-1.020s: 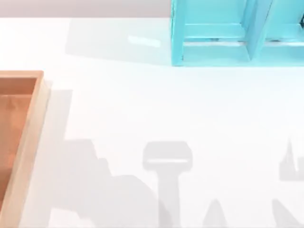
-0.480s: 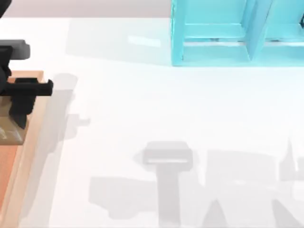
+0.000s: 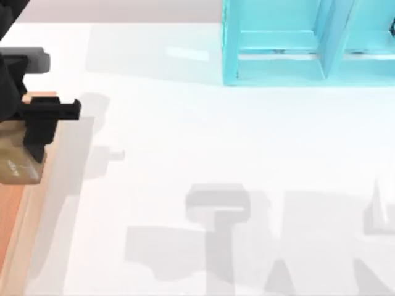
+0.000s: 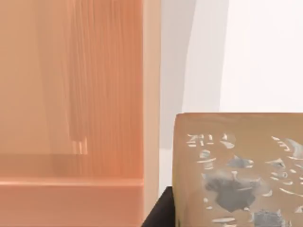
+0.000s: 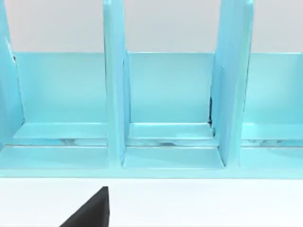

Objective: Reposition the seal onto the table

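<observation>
Top view, starting at the table's left edge: my left gripper hangs over the right rim of the orange-brown wooden tray, its black body reaching in from the upper left corner. Its fingers are clamped on the seal, a tan-brown block that sits below the black fingers, over the tray's rim and just at the border with the white table. A faint grey shadow of arm and block falls on the table just to the right of the tray. From my left wrist camera the seal looms close, its tan face carrying pale grey-white marks, with a black finger pressed against its side; behind it run the tray with its raised rim and, next to that, the table. Farther right, at the far edge of the table, stands the turquoise shelf unit. My right wrist camera faces that shelf unit and its open compartments head on, with a black fingertip over the table; whether my right gripper's fingers are apart or together I cannot tell.
</observation>
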`<state>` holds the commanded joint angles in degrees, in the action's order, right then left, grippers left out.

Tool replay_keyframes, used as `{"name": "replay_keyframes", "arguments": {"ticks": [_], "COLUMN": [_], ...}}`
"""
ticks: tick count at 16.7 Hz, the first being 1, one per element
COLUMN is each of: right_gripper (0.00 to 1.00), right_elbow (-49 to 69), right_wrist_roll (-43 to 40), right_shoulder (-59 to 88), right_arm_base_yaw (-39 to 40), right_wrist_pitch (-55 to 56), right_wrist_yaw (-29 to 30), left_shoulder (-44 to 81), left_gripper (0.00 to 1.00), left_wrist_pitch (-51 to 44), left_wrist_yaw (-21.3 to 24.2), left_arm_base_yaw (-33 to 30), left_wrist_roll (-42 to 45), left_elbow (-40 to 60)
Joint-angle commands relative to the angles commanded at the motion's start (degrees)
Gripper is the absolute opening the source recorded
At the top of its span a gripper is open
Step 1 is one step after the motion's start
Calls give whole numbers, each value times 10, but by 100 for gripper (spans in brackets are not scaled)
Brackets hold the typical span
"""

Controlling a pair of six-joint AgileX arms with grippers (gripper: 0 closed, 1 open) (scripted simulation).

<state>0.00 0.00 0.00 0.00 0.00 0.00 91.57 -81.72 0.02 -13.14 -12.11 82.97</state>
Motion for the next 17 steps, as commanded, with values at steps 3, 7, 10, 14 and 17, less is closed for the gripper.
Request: {"name": "replay_keyframes", "arguments": {"ticks": [3, 7, 10, 14, 17], "right_gripper": [100, 100, 100, 100, 100], "right_elbow": [0, 0, 0, 0, 0], "right_wrist_roll": [0, 0, 0, 0, 0], "right_shoulder": [0, 0, 0, 0, 0], "right_arm_base_yaw": [0, 0, 0, 0, 0], "right_wrist_pitch": [0, 0, 0, 0, 0], "right_wrist_yaw": [0, 0, 0, 0, 0], "left_shoulder": [70, 193, 285, 367, 378], "left_gripper": [0, 0, 0, 0, 0], "left_wrist_pitch": [13, 45, 75, 104, 109], "left_wrist_yaw": [0, -1, -1, 1, 1], "left_arm_base_yaw": [-51, -143, -214, -281, -289], "left_wrist_roll": [-48, -139, -209, -275, -284], "left_elbow": [51, 142, 208, 266, 273]}}
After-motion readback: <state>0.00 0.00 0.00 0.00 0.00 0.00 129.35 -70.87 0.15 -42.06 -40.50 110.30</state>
